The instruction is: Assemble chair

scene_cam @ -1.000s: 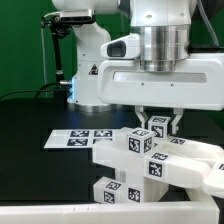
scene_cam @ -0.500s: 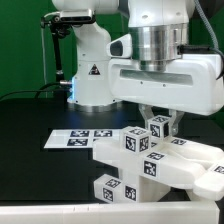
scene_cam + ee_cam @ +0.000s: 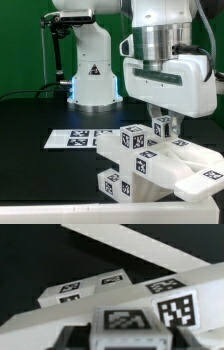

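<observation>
Gripper (image 3: 165, 124) fingers are pressed onto a cube-ended white plastic post (image 3: 160, 125) above the partly assembled white blocky chair (image 3: 150, 165), just beside the marker board (image 3: 75, 137). Parts are judged rigid, light and smooth; flat cube faces are preferred for grasping.

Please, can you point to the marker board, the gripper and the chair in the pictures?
marker board (image 3: 78, 137): exterior view, on its flat top among the printed tags.
gripper (image 3: 163, 124): exterior view, between the fingertips, above the white parts.
chair (image 3: 185, 168): exterior view, on the plain white slab of the joined parts.
</observation>
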`<move>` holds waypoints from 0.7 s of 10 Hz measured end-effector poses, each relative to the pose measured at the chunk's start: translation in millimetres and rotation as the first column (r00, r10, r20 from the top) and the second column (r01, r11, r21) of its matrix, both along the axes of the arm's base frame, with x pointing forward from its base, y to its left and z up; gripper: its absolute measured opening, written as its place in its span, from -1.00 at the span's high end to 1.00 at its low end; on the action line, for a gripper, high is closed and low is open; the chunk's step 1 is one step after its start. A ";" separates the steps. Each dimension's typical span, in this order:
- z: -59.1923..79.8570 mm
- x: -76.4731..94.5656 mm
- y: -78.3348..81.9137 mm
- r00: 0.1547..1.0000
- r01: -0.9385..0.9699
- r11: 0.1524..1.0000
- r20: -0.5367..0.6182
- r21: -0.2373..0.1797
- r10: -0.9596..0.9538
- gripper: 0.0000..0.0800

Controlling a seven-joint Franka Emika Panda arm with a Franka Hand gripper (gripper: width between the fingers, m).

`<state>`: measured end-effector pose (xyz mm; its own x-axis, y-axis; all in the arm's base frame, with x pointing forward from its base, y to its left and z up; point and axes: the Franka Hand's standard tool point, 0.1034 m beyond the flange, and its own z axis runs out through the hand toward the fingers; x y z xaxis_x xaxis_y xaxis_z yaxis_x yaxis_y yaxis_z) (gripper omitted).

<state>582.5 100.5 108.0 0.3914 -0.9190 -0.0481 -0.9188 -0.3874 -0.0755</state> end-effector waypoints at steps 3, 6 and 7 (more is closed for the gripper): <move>1.1 1.1 0.7 0.987 -0.161 0.987 0.012 -0.009 0.162 -0.58; 0.8 1.1 0.3 0.922 -0.385 0.922 0.025 -0.026 0.386 -0.62; 0.6 0.6 1.4 0.871 -0.489 0.871 0.023 -0.044 0.490 -0.62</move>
<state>583.0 101.9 108.6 0.7922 -0.6102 0.0016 -0.6082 -0.7898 -0.0794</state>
